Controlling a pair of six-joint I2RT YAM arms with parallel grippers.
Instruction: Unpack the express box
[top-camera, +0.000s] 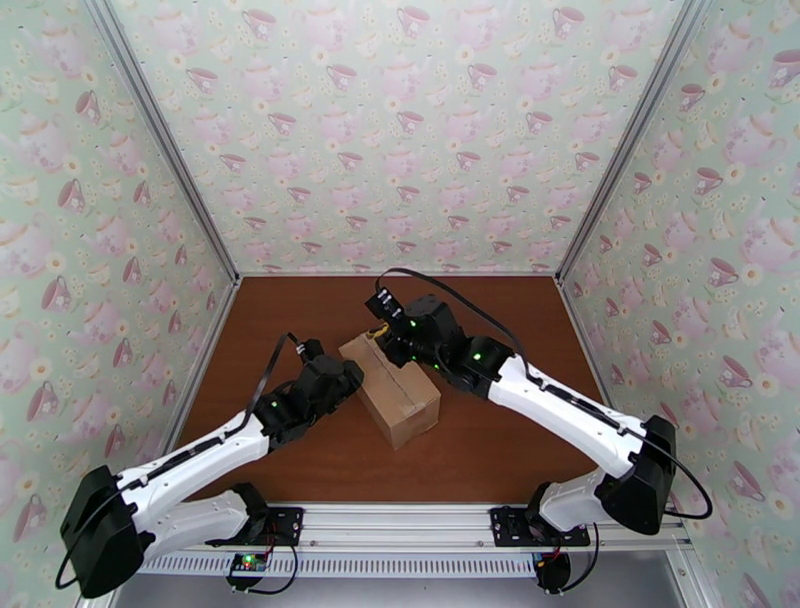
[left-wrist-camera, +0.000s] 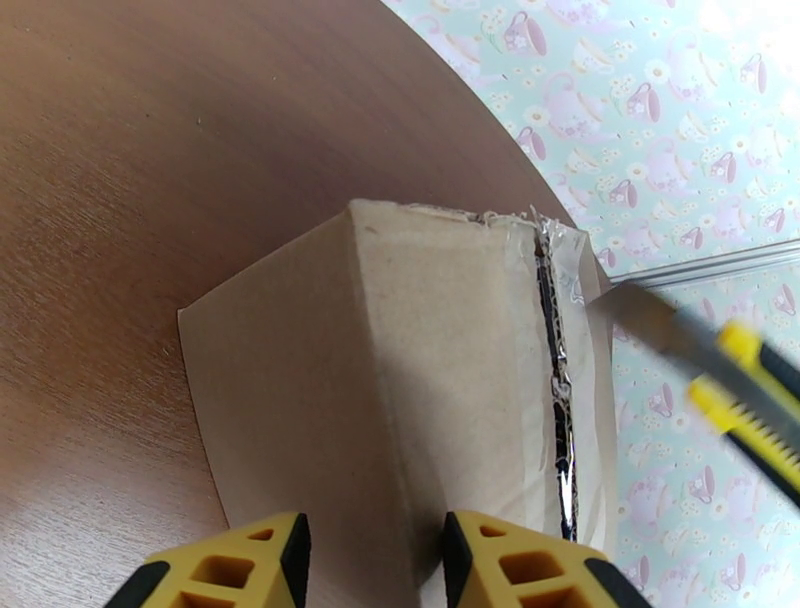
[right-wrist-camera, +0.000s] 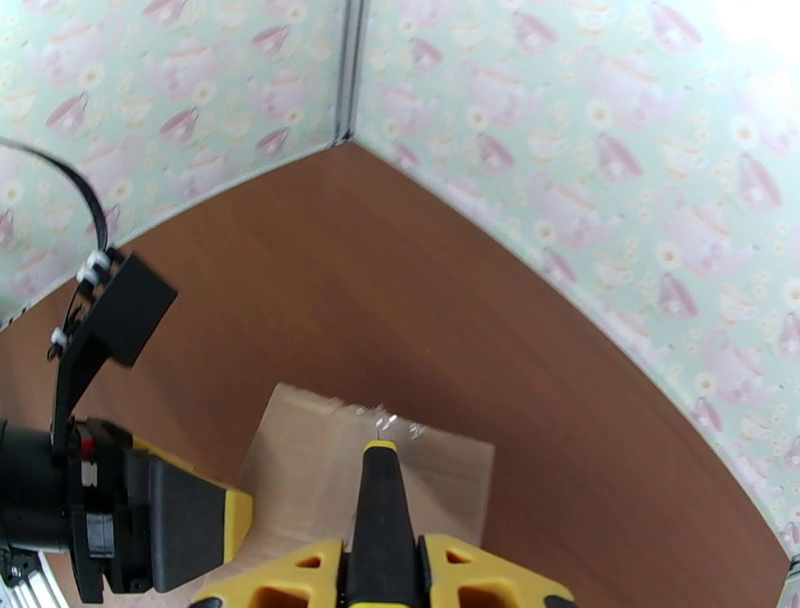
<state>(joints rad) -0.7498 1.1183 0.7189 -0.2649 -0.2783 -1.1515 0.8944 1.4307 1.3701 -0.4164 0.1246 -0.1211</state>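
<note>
Knife (right-wrist-camera: 380, 500) clamped in right end effector (right-wrist-camera: 380, 575), blade (left-wrist-camera: 625, 300) at seam (left-wrist-camera: 555, 400) 11 o'clock end; left end effector (left-wrist-camera: 370, 565) clamps express box (top-camera: 392, 390), steadying for cut

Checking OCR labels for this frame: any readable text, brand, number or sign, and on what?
None readable.
express box: plain brown cardboard, no print on the faces in view.
utility knife: no brand visible on the handle.
wallpaper: teacup pictures, no words.

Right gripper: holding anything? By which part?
Yes. The right gripper is shut on the utility knife, clamping its black-and-yellow handle. The blade end reaches toward the taped seam of the express box.
</note>
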